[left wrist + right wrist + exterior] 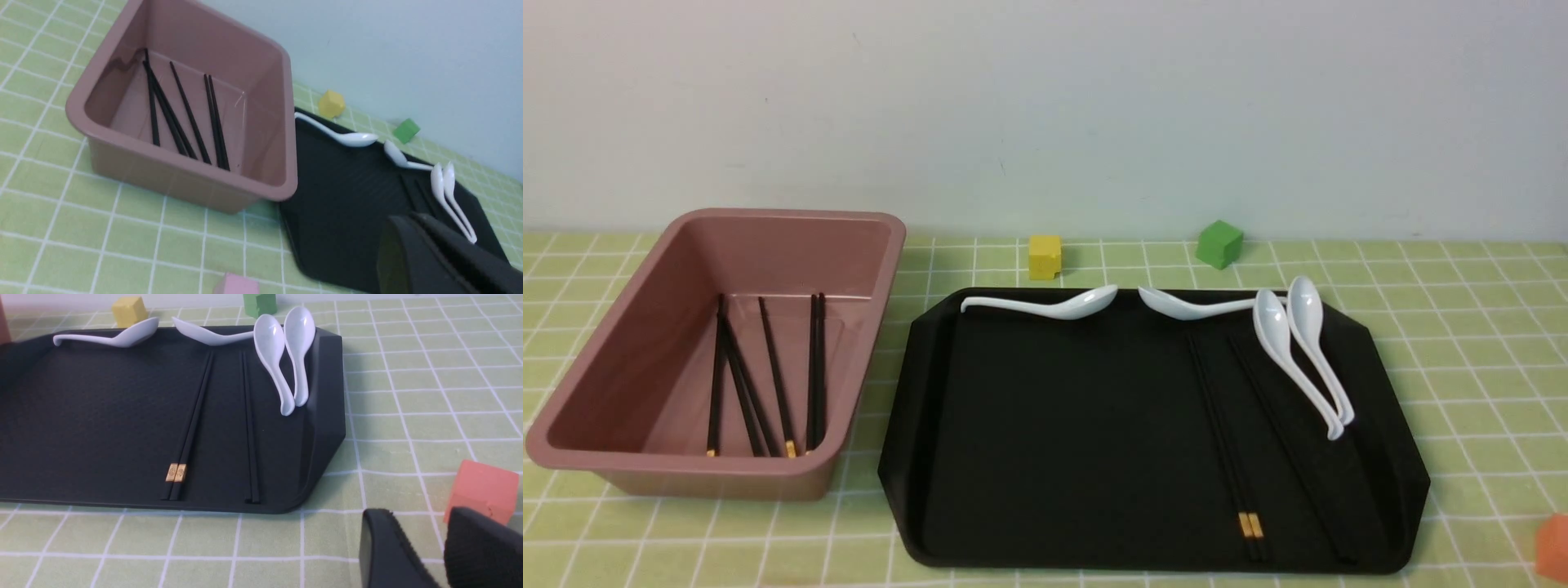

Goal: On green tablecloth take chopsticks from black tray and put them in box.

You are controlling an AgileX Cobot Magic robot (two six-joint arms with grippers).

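The desk was covered by the green tablecloth [1486,327]; the black tray [1054,425] lay on it in the middle and to the right, and the pink box [866,343] sat just beside the tray on the left.

Some chopsticks [776,376] lay on the floor of the box, pointing from front to back; two more pairs lay in the right part of the tray; one pair [1223,441] showed gold bands near its front end, and the other pair [1290,449] lay just to its right, at a slant.

Four white spoons were on the tray too; one spoon [1045,306] and a second spoon [1192,305] lay along the back rim, and two spoons [1290,359] lay side by side at the back right.

A yellow cube [1045,256] and a green cube [1219,243] stood behind the tray; an orange cube [1553,545] stood at the front right; a pink cube [236,284] stood in front of the box.

The left hand [410,222] was above the cloth near the tray's front, its fingers pressed together with nothing in them; the right hand [421,522] was near the orange cube, its fingers a little apart and holding nothing.
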